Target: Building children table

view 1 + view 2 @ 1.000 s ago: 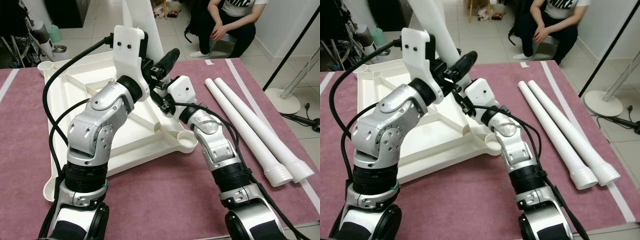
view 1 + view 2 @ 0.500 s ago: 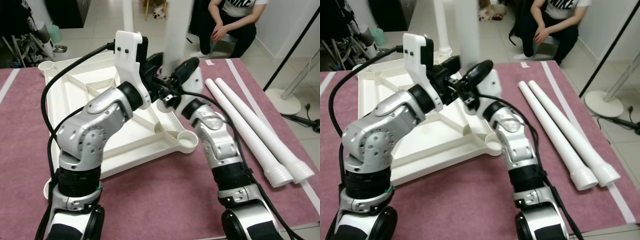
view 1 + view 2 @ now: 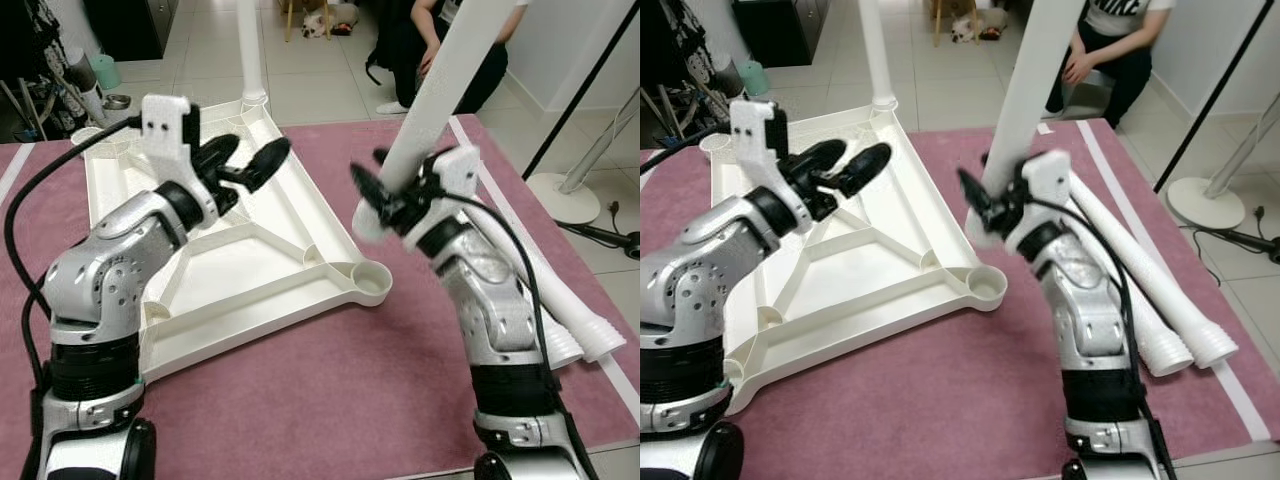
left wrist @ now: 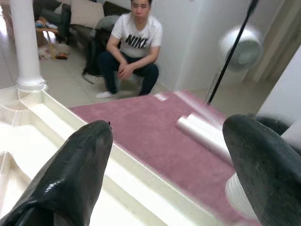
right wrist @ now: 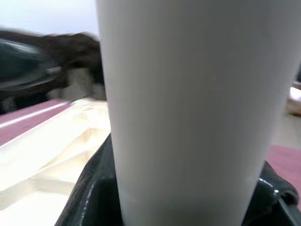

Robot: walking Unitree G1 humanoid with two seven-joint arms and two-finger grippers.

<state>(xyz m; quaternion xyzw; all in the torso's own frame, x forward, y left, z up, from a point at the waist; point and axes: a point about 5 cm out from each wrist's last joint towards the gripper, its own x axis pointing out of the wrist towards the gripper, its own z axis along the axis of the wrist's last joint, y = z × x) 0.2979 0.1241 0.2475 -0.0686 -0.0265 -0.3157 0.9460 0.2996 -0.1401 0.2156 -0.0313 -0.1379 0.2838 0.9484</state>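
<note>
Right end effector (image 3: 385,200) is clenched around a white table leg (image 3: 447,75), held tilted above the upturned white tabletop (image 3: 240,250), near its right corner socket (image 3: 371,283). Left end effector (image 3: 250,165) hovers released over the tabletop. Two more legs (image 3: 560,300) lie right of the tabletop.

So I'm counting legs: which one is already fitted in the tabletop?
The upright leg in the tabletop's far corner socket; another is held by the right gripper, two lie on the mat.

white table leg (image 5: 188,108) clamped in right gripper (image 5: 188,207) | white tabletop (image 5: 51,160) behind | left gripper (image 5: 28,61) blurred
</note>
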